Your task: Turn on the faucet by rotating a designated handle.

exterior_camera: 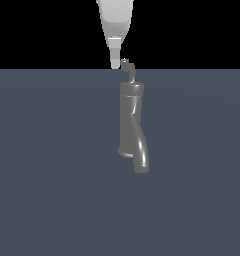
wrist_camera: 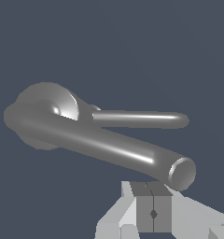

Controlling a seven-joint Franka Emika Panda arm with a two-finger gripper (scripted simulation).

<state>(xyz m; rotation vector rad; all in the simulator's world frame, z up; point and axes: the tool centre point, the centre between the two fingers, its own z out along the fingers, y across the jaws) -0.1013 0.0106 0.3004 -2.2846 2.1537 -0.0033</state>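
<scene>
No lettering shows anywhere. The arm descends from the top centre of the exterior view, its gripper (exterior_camera: 115, 64) pressed together, pads meeting in the wrist view (wrist_camera: 152, 212) and pinching nothing. Its tip hangs just beside the handle (exterior_camera: 128, 69), toward that view's left. The faucet (exterior_camera: 130, 125) stands at frame centre on a bare blue-grey floor (exterior_camera: 47, 175), open ground on every side.
</scene>
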